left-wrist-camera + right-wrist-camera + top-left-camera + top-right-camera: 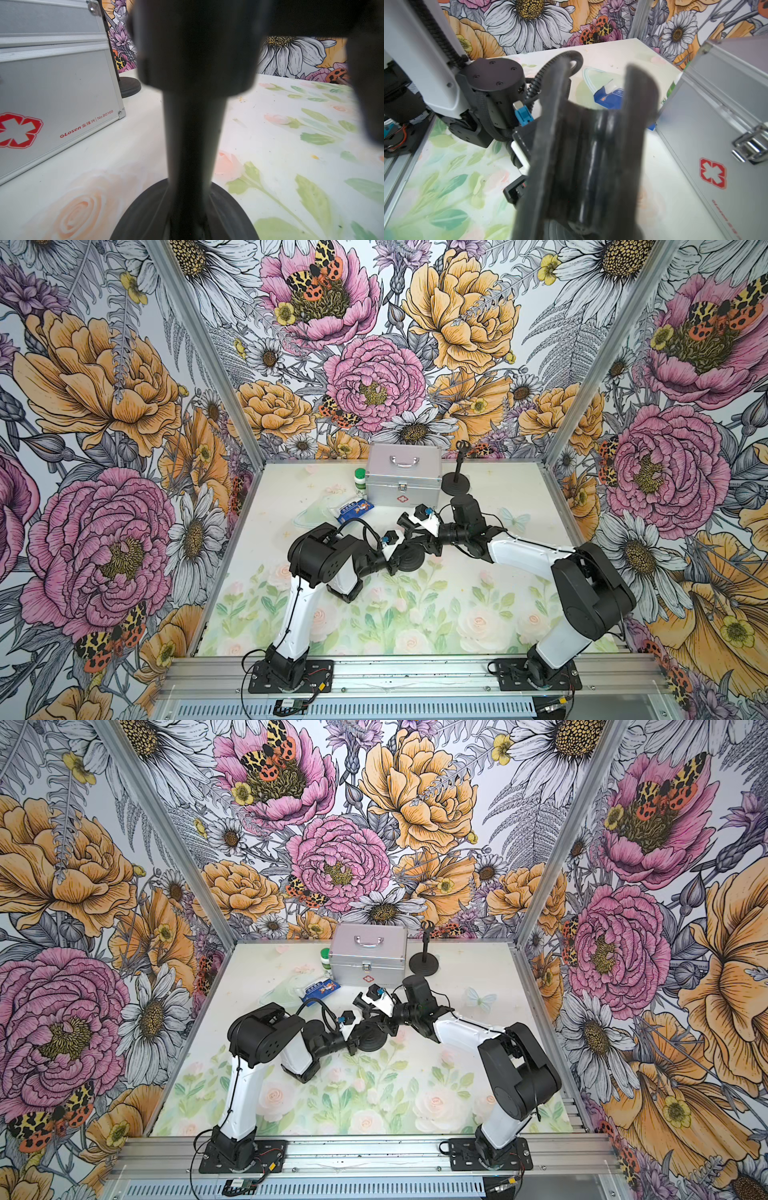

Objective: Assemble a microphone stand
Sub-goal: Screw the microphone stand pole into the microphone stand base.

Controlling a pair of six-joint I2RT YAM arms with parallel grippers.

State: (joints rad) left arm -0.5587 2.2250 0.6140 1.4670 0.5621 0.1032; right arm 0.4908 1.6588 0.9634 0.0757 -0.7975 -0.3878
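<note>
**Top views.** Both arms reach over the flower-printed table (498, 597) and meet at the centre of the frame, above the round black base (411, 563) of the microphone stand. The left gripper (394, 562) sits at the base's left edge. The right gripper (417, 542) sits just above the base (the pole is hidden beneath the two). Higher in the frame stands a silver first-aid case (403, 472), with a green-capped bottle (360, 480) at its left and a blue packet (355, 508) below the bottle. At the case's right a second stand (456, 487) stands upright on its own base.

**Left wrist view.** The pole (191, 135) rises upright from the base (228, 207) through the centre of the frame, dark and blurred. A thicker dark mass tops it. The left gripper is partly open with the pole in its grip (its own fingers cannot be made out). The case (56, 93) fills the left of the frame.

**Right wrist view.** The right gripper (600, 68) is partly open. The two dark prongs of the microphone stand's clip stand parted, and a glossy trough (600, 155) runs between them. Whether the gripper touches the clip cannot be told. The left arm (492, 93) occupies the left of the frame and the case (716, 124) the right.
</note>
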